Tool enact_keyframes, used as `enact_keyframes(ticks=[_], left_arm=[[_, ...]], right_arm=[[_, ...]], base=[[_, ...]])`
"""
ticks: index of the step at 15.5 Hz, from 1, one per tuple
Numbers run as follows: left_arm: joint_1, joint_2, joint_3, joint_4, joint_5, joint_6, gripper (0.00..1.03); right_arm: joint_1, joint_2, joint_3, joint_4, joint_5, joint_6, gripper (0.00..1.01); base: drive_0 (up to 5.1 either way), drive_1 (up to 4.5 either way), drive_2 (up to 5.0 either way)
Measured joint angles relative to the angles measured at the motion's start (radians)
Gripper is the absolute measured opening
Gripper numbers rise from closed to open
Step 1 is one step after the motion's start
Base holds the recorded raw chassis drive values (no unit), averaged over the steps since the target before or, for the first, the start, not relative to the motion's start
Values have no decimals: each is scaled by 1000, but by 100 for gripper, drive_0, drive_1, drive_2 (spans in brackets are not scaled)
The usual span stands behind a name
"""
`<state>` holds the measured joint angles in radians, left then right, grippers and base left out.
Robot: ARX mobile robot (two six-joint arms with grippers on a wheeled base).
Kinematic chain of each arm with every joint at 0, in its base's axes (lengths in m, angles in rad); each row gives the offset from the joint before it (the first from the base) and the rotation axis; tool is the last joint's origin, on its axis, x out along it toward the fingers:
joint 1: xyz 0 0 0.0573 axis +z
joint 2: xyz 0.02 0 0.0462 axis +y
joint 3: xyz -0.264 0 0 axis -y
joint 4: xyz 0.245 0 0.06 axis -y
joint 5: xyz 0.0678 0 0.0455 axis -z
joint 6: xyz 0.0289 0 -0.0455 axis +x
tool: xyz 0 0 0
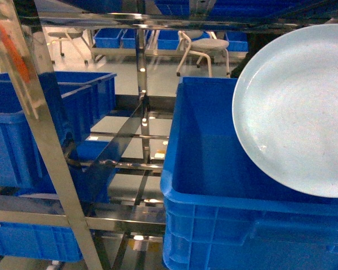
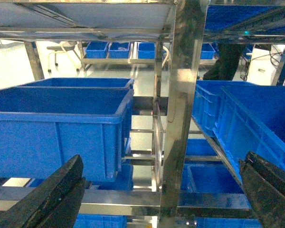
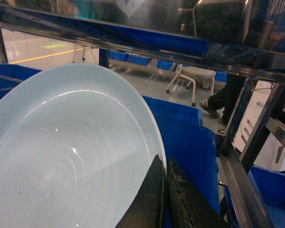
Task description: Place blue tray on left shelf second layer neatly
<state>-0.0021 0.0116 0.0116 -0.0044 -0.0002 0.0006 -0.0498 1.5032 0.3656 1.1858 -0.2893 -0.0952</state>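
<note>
- Tray first: the blue tray (image 1: 296, 109) is pinched by its rim in my right hand (image 3: 164, 190), whose two fingers sit closed together on the edge in the right wrist view.
- It hangs tilted, its hollow face turned toward the head camera, just above the open royal-blue crate (image 1: 214, 185) and overlapping that crate's right side.
- My left hand (image 2: 164, 190) is spread wide and holds nothing; only its two dark fingers (image 2: 52, 199) show at the bottom corners of the left wrist view, with the steel upright (image 2: 180, 109) straight ahead between them.
- The relation that matters: the left shelf second layer (image 1: 124, 163) lies straight ahead of the tray, at the open crate it already overlaps; bare mirror-like crossbars show between the crate under the tray and the two crates (image 1: 39, 124) farther left.
- So the tray is right in front of its goal, and my right arm, already carrying it, is the one placed to deliver it.
- I judge the move must travel forward across the crate's rim, then level the tray before it goes down.
- The slanted post (image 1: 45, 140) stands near the camera left of that opening; I would watch the tray's edge against the crate's rim.
- Which tier counts as second I cannot confirm from here.
</note>
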Motion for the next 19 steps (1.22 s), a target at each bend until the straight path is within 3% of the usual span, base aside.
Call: enact_keyframes(ticks=[3,12,19], left_arm=[[0,0,0,0,0,0,98],[0,0,0,0,0,0,98],[0,0,0,0,0,0,98]], right_arm=[[-13,48,29,20,-4,-8,2],[-56,331,269,20,-19,-59,2],[-34,470,331,34,10,-88,2]], base=[[0,0,0],[0,0,0],[0,0,0]])
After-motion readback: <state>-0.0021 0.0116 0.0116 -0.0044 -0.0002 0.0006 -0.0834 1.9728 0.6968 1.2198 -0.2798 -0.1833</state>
